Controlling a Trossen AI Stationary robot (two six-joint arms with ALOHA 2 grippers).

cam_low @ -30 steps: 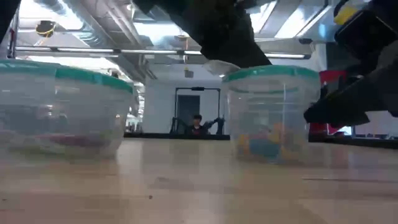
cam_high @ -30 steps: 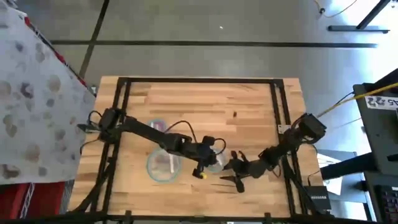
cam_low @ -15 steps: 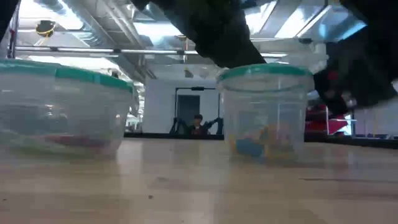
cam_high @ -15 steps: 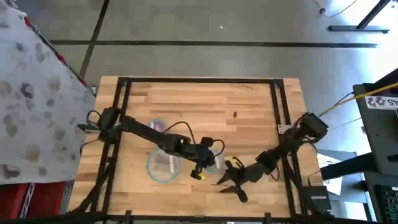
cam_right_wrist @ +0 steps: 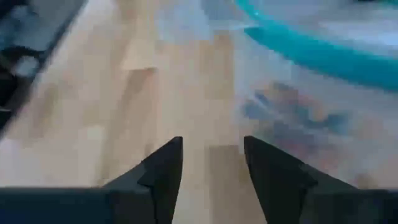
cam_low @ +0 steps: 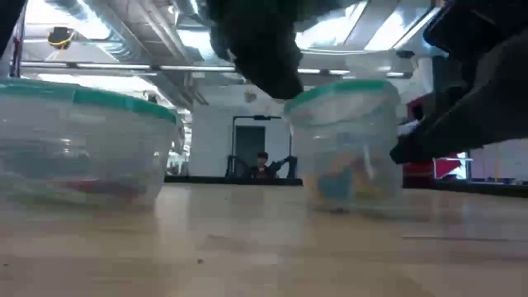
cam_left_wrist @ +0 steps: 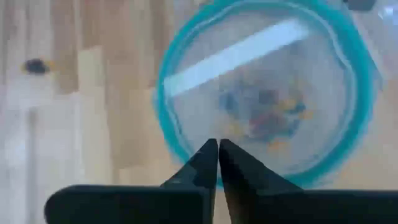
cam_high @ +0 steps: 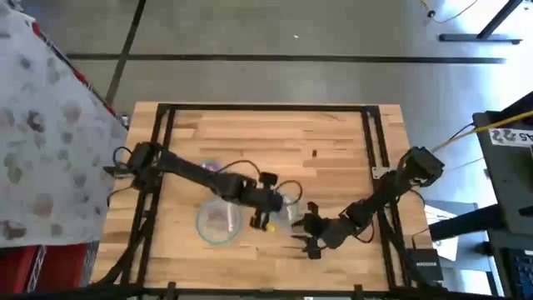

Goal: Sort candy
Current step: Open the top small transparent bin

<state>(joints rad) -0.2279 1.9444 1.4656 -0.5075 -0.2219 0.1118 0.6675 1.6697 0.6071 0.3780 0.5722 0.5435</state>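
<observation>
A small clear bowl with a teal rim (cam_high: pixel 290 213) (cam_low: pixel 346 136) holds blue and orange candy (cam_left_wrist: pixel 267 115) and stands tilted in the low view. Left of it, a larger teal-rimmed bowl (cam_high: pixel 218 223) (cam_low: pixel 82 140) rests on the table with pinkish candy (cam_high: pixel 218 218) inside. My left gripper (cam_high: pixel 268 208) (cam_left_wrist: pixel 217 146) hangs shut over the small bowl's near rim, nothing visible between its fingers. My right gripper (cam_high: pixel 306 235) (cam_right_wrist: pixel 211 162) stands open beside the small bowl's right wall, with only bare table showing in its gap. My left gripper's shut tips (cam_left_wrist: pixel 210 155) show over the small bowl's rim from above; whether they touch it I cannot tell. My right gripper's dark finger (cam_low: pixel 412 148) stands against the small bowl's right wall (cam_low: pixel 393 153) in the low view; whether it touches I cannot tell.
A third bowl (cam_high: pixel 210 168) with purplish pieces lies partly under the left arm toward the far left. A black frame (cam_high: pixel 266 108) runs round the wooden tabletop. Bare wood (cam_high: pixel 275 142) lies toward the far edge and along the near edge.
My left gripper has risen a little and both have tipped toward level. My left gripper has moved toward the table's far edge. The small bowl, upright a second ago, has shifted slightly left and now stands tilted.
</observation>
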